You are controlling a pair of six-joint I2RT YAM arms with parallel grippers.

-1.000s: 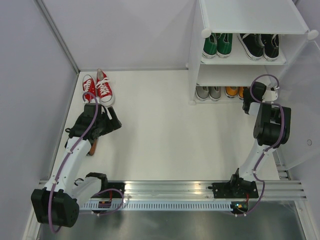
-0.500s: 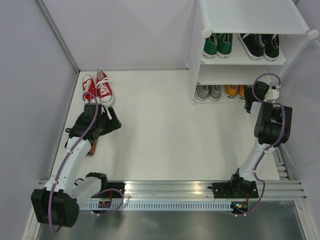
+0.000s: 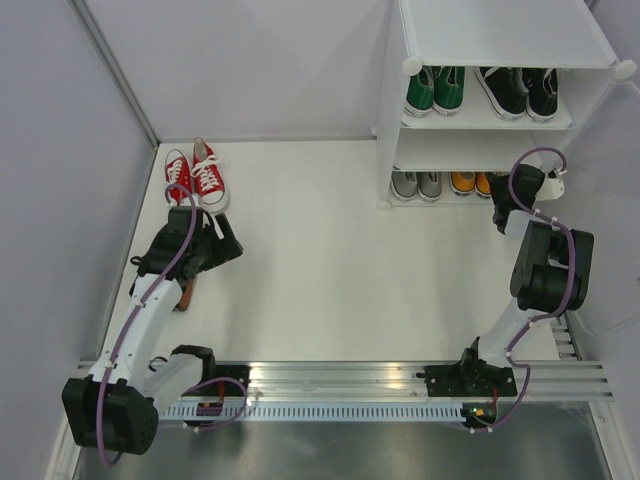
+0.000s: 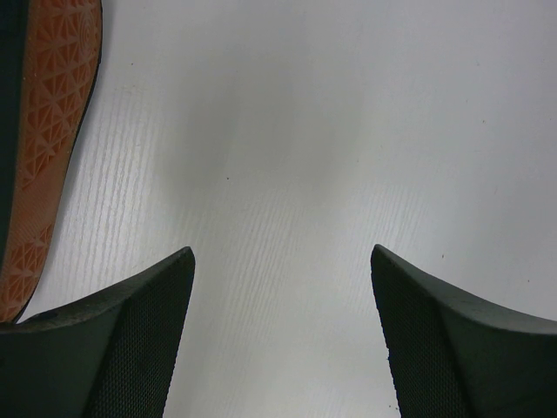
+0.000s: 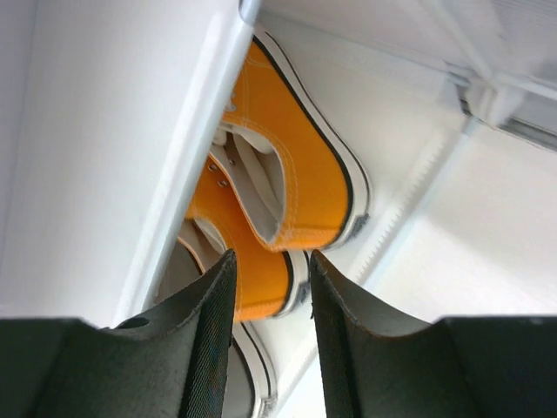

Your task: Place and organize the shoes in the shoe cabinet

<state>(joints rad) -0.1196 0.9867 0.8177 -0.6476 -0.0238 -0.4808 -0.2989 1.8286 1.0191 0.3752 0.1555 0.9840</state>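
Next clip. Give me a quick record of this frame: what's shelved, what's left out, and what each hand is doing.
Storage: shoe cabinet, far right
Upper shelf: green sneakers left, black sneakers right
Lower shelf: grey sneakers left, orange sneakers right
Outside cabinet: red sneakers, side by side on the table, far left
Left hand: open, empty, over bare table near the red pair
Right hand: narrowly open, empty, at the orange pair
Status: red pair not yet shelved
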